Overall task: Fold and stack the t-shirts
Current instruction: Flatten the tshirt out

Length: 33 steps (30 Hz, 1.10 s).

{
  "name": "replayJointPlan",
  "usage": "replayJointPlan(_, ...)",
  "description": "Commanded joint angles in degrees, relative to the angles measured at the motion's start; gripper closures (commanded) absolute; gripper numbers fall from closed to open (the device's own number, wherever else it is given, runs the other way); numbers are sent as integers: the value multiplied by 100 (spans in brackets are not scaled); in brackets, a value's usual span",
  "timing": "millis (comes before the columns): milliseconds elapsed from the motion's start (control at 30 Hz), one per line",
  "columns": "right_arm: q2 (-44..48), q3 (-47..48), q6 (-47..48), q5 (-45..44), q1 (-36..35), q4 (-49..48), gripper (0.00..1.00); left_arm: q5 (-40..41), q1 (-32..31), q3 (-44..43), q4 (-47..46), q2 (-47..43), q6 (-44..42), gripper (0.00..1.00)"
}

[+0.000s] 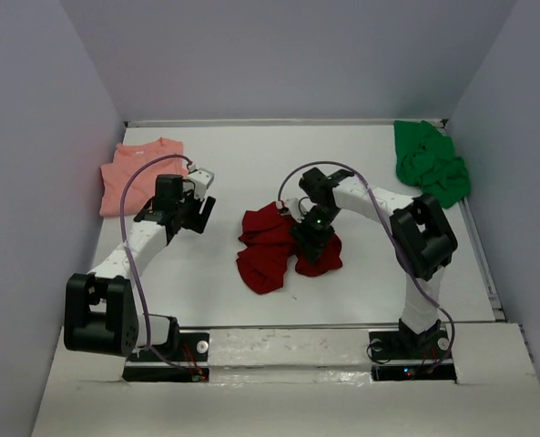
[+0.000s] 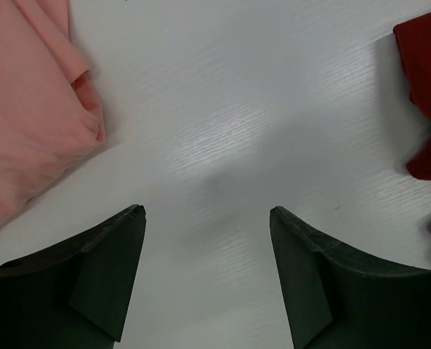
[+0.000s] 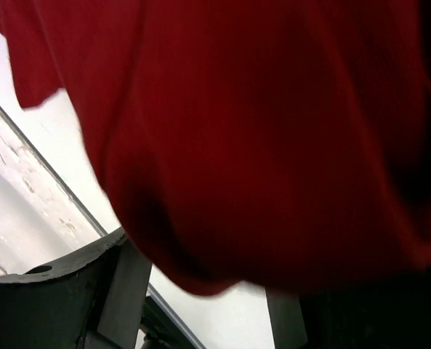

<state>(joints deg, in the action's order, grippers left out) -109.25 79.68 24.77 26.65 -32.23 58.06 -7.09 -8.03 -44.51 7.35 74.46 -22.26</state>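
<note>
Dark red t-shirt (image 1: 271,253) lies crumpled mid-table (image 1: 370,273). Right pincer (image 1: 308,240) sits on its right part w/ cloth draped btwn the fingers; can't tell if it's clamped. Left pincer (image 2: 208,214) is wide & empty, over bare table btwn it & the salmon pink t-shirt (image 1: 135,173).

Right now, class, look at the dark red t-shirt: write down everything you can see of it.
The dark red t-shirt is plain, soft-looking cloth, unfolded and crumpled into a loose heap with deep creases. It lies near the middle of the white table, apart from the salmon pink t-shirt and the green t-shirt. The right hand sits on its right part, with cloth bulging between the fingers. Whether it is gripped cannot be told.
</note>
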Motion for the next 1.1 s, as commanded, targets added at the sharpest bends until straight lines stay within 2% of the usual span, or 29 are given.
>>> replayJointPlan(0, -298, 513, -43, 6, -336, 65, 40, -20, -14, -14, -50, -142, -68, 20)
replayJointPlan(67, -421, 583, -43, -20, -442, 100, 41, -12, -14, -14, -59, -151, -68, 20)
replayJointPlan(100, -448, 636, -43, -63, -503, 109, 46, -20, -14, -5, -59, -151, -68, 20)
replayJointPlan(133, -457, 654, -60, -99, -504, 91, 59, -20, -14, -5, -59, -159, -59, 20)
replayJointPlan(200, -448, 672, -78, -230, -504, 100, 74, -29, -14, 13, -68, -151, -77, 20)
replayJointPlan(233, -430, 663, -78, -283, -504, 100, 86, -29, -14, 21, -76, -142, -77, 20)
replayJointPlan(267, -395, 628, -69, -327, -504, 91, 90, -38, -14, 21, -76, -124, -77, 20)
replayJointPlan(300, -299, 584, -61, -432, -504, 91, 100, -38, -14, 13, -76, -107, -77, 20)
replayJointPlan(467, 175, 838, -87, -1029, -504, 179, 100, -47, -14, 4, -76, -133, -68, 21)
replayJointPlan(567, 685, 1311, -96, -1618, -504, 223, 100, -38, -14, 13, -85, -168, -77, 28)
replayJointPlan(667, 1158, 1585, -201, -2802, -408, -30, 100, -12, -14, 13, -85, -212, -68, 30)
replayJointPlan(700, 1248, 1586, -219, -3433, -329, -128, 100, -3, -14, 4, -85, -230, -59, 30)
replayJointPlan(867, 1897, 1595, -52, -3912, 313, -664, 100, -3, -14, -22, -68, -274, -50, 30)
replayJointPlan(1067, 2118, 1366, 343, -4809, 779, -1139, 100, 6, -14, -40, -50, -300, -41, 30)
